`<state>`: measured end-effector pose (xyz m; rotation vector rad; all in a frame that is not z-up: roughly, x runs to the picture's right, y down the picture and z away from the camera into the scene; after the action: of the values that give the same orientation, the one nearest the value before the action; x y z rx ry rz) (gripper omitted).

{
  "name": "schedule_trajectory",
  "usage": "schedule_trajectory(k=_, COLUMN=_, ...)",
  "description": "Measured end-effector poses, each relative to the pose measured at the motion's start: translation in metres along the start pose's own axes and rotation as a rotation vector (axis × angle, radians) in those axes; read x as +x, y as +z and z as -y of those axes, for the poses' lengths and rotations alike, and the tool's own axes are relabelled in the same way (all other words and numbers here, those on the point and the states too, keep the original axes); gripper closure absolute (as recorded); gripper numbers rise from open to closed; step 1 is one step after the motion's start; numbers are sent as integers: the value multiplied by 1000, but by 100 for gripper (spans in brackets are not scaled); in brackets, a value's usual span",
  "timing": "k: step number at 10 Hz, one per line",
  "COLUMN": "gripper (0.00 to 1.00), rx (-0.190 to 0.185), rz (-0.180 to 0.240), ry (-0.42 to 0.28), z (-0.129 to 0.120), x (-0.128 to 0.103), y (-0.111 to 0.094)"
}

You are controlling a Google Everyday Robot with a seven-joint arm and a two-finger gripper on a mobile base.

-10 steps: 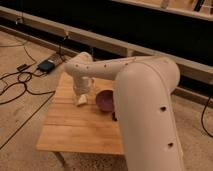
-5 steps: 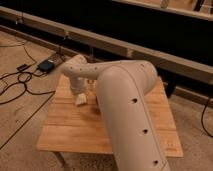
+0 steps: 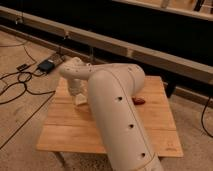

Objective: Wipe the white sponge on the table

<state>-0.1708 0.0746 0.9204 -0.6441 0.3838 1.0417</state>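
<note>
The table (image 3: 65, 131) has a light plank top and fills the middle of the camera view. My big cream arm (image 3: 117, 112) reaches across it from the lower right. Its gripper (image 3: 78, 96) points down over the table's left part. A small pale block, the white sponge (image 3: 81, 103), shows right under the gripper, against the table top. The gripper is not holding it.
A dark red bit of something (image 3: 139, 101) peeks out beside the arm, right of centre on the table. Black cables (image 3: 15, 85) and a small dark box (image 3: 46, 65) lie on the floor to the left. A long low dark wall (image 3: 150, 35) runs behind the table.
The arm's bulk has swung further across the view and now covers the purple bowl seen a second ago. The gripper end has moved lower and a little sideways, still over the table's left part.
</note>
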Motion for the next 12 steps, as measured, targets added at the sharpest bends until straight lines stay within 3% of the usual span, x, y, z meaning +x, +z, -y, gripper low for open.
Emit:
schedule_trajectory(k=5, gripper=39, rx=25, rz=-5, ry=-4, z=2, x=-12, y=13)
schedule_trajectory(k=8, gripper=67, rx=29, rz=-9, ry=-1, z=5, x=-15, y=17)
schedule_trajectory(k=10, gripper=91, rx=22, rz=-18, ry=2, z=5, x=-13, y=17)
schedule_trajectory(k=12, gripper=96, rx=19, rz=-38, ry=-2, z=5, x=-7, y=17)
